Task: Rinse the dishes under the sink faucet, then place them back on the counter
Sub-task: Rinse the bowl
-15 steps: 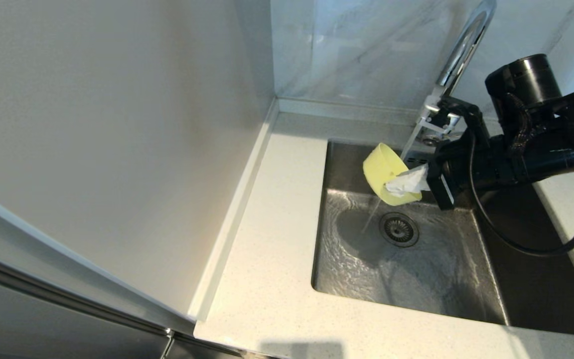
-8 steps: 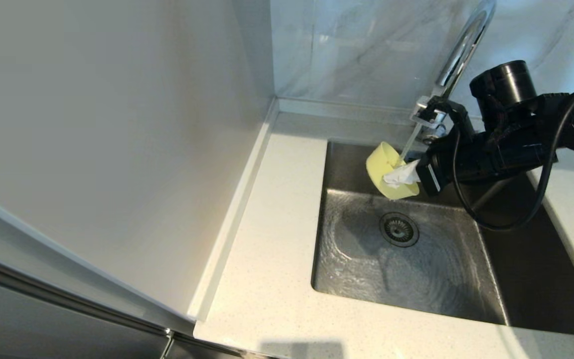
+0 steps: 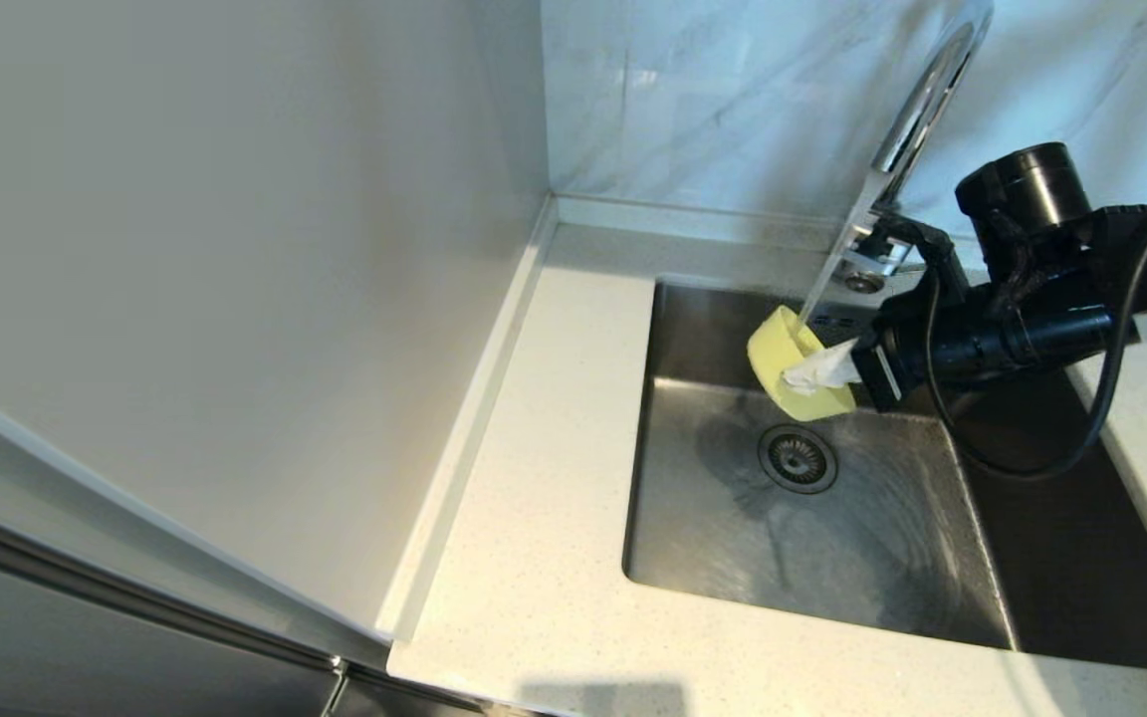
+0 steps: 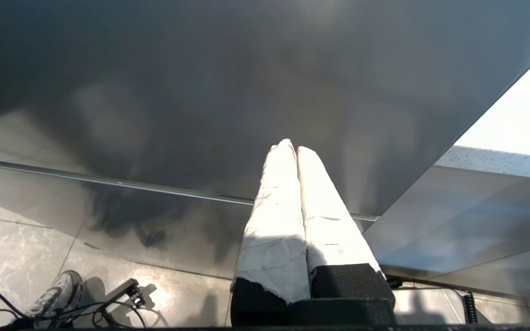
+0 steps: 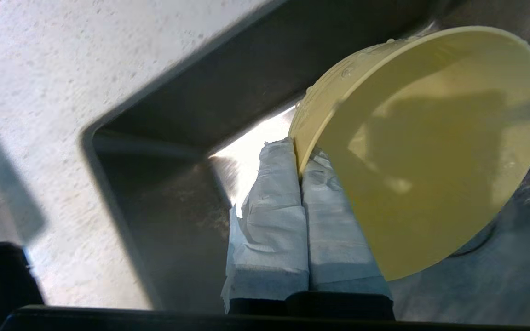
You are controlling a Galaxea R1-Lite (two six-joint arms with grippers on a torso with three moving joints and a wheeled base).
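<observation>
Water from the sink faucet [image 3: 917, 105] falls in a thin stream onto the small pale-yellow bowl [image 3: 795, 364], which the right gripper [image 3: 820, 368] holds tilted on its side over the back of the sink [image 3: 802, 528], its white-wrapped fingers [image 5: 288, 216] pinched on the bowl's rim. Smooth and plain, with droplets along its outer wall, the bowl carries no readable writing, and the round drain [image 3: 798, 458] lies just below it. Off the counter [image 3: 544, 478], the left gripper [image 4: 292, 151] hangs beside a dark cabinet front [image 4: 191, 92], wrapped fingers pressed together on nothing.
</observation>
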